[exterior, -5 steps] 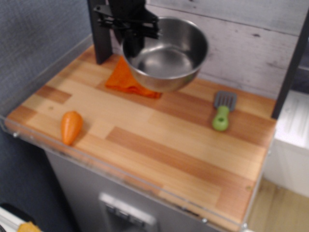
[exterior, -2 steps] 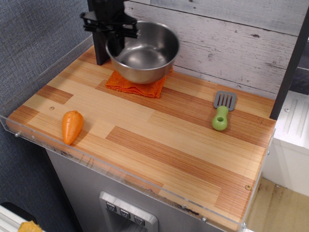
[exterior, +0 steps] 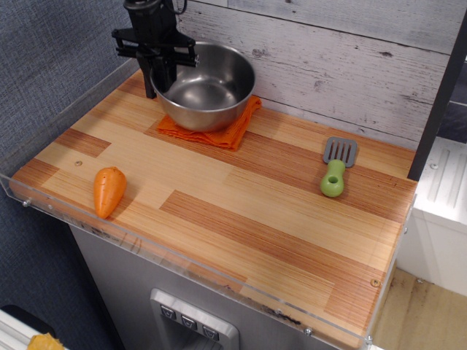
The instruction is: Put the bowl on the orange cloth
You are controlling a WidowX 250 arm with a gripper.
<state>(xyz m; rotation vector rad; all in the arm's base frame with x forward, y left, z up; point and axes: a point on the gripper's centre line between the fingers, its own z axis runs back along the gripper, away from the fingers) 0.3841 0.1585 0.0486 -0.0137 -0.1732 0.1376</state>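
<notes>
The shiny steel bowl (exterior: 204,87) stands upright on the orange cloth (exterior: 226,131) at the back left of the wooden counter. The cloth shows only along the bowl's front and right side. My black gripper (exterior: 162,69) reaches down over the bowl's left rim and is shut on that rim, one finger inside the bowl and one outside.
An orange carrot toy (exterior: 108,191) lies at the front left. A spatula with a green handle (exterior: 336,169) lies at the right. A clear plastic guard (exterior: 182,266) runs along the counter's front and left edges. A grey plank wall (exterior: 350,65) stands behind.
The bowl, held in my gripper, has moved left and down from above the cloth and now rests on it.
</notes>
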